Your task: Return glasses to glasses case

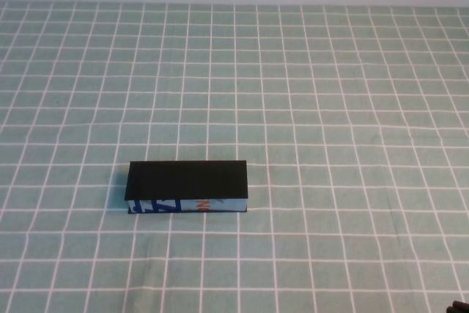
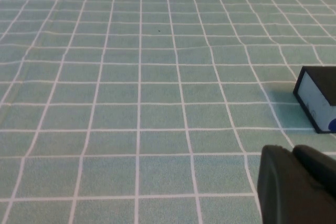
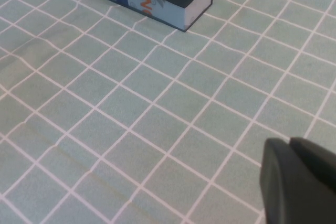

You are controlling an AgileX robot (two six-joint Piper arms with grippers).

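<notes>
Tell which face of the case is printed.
The long front face of the case, blue and orange; its lid is plain black. Left hand and right hand hover apart from it.

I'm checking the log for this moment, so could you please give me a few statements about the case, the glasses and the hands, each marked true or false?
1. The glasses case is closed. True.
2. The glasses lie beside the case. False: no glasses are visible.
3. The left hand grips the case. False: it is apart from it, over the cloth.
4. The right hand is apart from the case. True.
</notes>
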